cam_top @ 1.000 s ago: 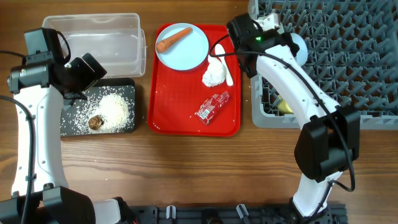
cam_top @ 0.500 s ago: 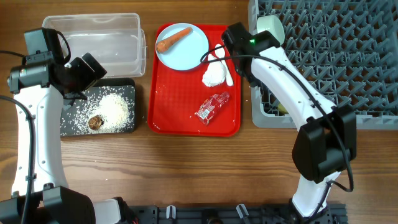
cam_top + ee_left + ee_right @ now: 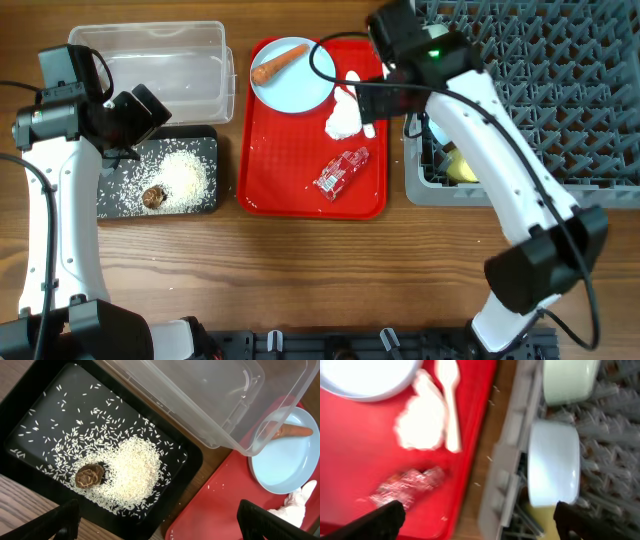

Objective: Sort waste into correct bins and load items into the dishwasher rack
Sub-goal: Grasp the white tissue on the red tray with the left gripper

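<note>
The right pincer (image 3: pixel 480 525) has swung back from the grey rack (image 3: pixel 560 100). Now it hangs over the edge of the red tray (image 3: pixel 270 195), wide open and holding nothing. The two bowls (image 3: pixel 555 462) sit in the rack beside it, so that job looks done. The white spoon (image 3: pixel 449 405) lies just ahead on the smooth tray. It touches the napkin (image 3: pixel 422 422), so room is tight. The left pincer (image 3: pixel 165 527) is open too, over the rice (image 3: pixel 132 467).

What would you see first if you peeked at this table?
The bright red tray in the middle jumps out, with an orange carrot lying on a blue plate at its top. To the left, a white heap of rice sits in a black tray, and a big grey rack fills the top right.
</note>
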You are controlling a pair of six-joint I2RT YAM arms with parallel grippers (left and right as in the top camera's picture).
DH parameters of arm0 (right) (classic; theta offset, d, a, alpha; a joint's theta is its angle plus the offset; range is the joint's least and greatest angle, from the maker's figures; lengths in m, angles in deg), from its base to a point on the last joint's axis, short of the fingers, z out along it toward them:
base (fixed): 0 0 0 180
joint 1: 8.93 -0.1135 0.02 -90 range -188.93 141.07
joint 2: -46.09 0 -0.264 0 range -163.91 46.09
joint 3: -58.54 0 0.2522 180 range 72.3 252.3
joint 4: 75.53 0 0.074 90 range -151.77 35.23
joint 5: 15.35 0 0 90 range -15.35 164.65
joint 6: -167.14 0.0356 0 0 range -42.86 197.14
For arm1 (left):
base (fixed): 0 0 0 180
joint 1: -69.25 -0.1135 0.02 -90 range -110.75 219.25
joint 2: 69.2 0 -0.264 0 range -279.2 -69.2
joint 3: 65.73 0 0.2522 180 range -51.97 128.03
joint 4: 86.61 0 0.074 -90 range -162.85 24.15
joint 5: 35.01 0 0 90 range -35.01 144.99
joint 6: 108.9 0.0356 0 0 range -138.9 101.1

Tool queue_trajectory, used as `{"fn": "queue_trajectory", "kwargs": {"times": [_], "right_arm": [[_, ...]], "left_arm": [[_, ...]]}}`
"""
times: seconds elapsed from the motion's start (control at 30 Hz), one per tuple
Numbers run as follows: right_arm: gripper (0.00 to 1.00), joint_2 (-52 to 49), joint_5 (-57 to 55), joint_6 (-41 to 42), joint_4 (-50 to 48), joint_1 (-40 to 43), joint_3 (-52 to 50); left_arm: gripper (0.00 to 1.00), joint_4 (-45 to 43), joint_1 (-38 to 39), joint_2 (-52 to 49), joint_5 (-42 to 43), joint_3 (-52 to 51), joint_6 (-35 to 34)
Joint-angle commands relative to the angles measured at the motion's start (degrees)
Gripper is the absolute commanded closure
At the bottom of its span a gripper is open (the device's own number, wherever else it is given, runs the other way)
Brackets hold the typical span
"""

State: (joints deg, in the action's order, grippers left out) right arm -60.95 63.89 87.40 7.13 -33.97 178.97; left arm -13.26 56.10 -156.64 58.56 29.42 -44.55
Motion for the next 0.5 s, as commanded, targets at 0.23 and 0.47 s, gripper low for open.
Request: {"fn": "queue_trajectory", "kwargs": {"times": [0.23, 0.47], "right_arm": [[0.0, 1.31, 14.08, -2.69, -8.02, -0.13, 1.09], [0.04, 1.57, 16.9, 0.92, -9.97, 2.93, 0.48]], "left_arm": [[0.0, -2.03, 7.74, -0.44, 7.06, 0.28, 8.92], [0.0, -7.78, 23.74, -0.98, 1.7, 0.28, 10.51]]}}
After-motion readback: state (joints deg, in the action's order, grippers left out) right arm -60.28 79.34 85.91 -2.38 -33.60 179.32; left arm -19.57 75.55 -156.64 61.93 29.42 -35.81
